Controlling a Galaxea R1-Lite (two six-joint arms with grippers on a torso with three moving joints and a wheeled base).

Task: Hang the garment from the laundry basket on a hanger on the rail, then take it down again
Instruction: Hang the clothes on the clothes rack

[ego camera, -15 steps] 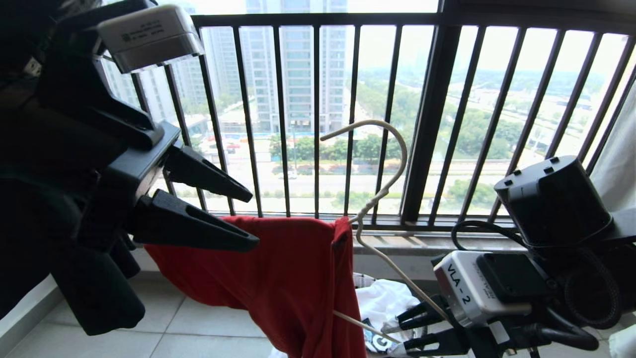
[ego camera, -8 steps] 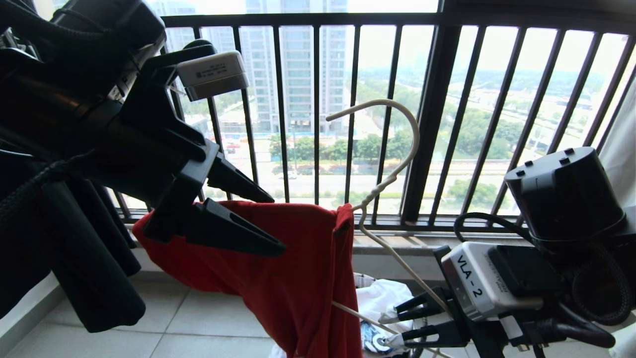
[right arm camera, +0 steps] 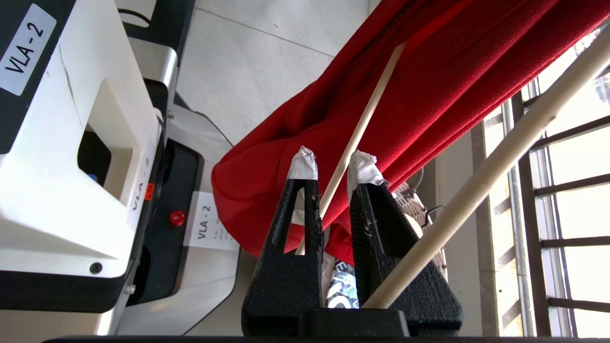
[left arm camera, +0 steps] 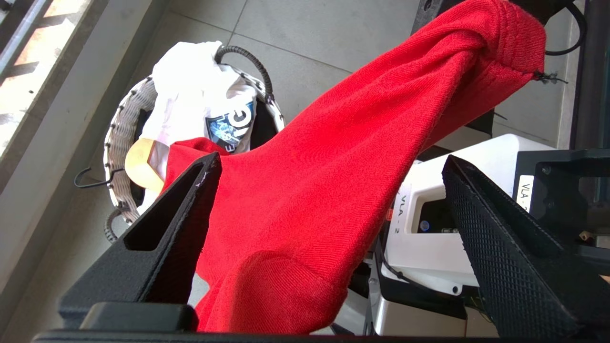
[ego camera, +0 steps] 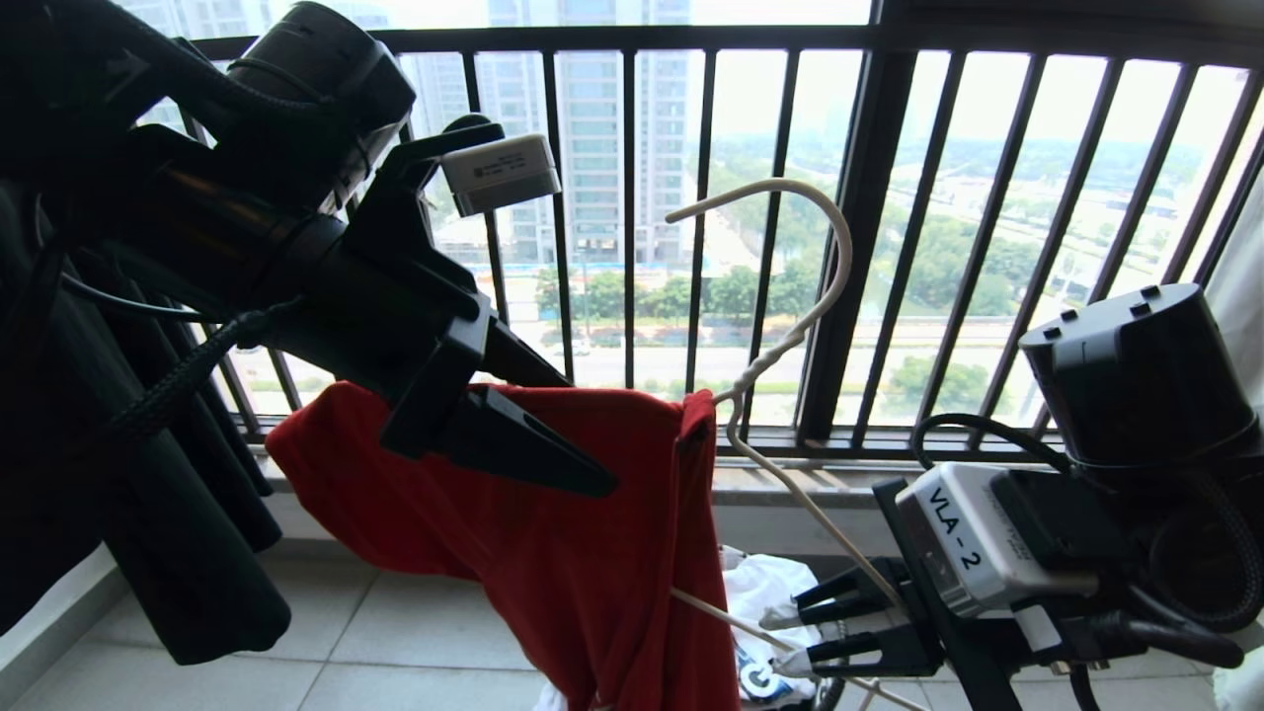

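The red garment [ego camera: 592,573] is draped over the white hanger [ego camera: 790,247], whose hook stands free in front of the window bars. My left gripper [ego camera: 591,434] reaches in from the upper left and is open, one finger on each side of the garment's top edge. In the left wrist view the garment [left arm camera: 329,190] lies between the wide-apart fingers [left arm camera: 190,200] of the left gripper [left arm camera: 329,164]. My right gripper [ego camera: 790,632], low on the right, is shut on the hanger's thin lower bar [right arm camera: 352,133], which passes between the taped tips of the right gripper [right arm camera: 333,164]. The laundry basket [left arm camera: 119,138] sits on the floor below. No clothes rail is in view.
A white printed garment [left arm camera: 190,95] and a wooden hanger [left arm camera: 138,164] lie in the basket. A black garment [ego camera: 178,553] hangs at the left. The dark barred window railing [ego camera: 859,247] runs close behind. My white base [right arm camera: 71,166] stands beside the hanging cloth.
My left gripper has moved right along the garment's top edge, its jaws open around the cloth. The hanger, the garment and my right gripper have risen a little.
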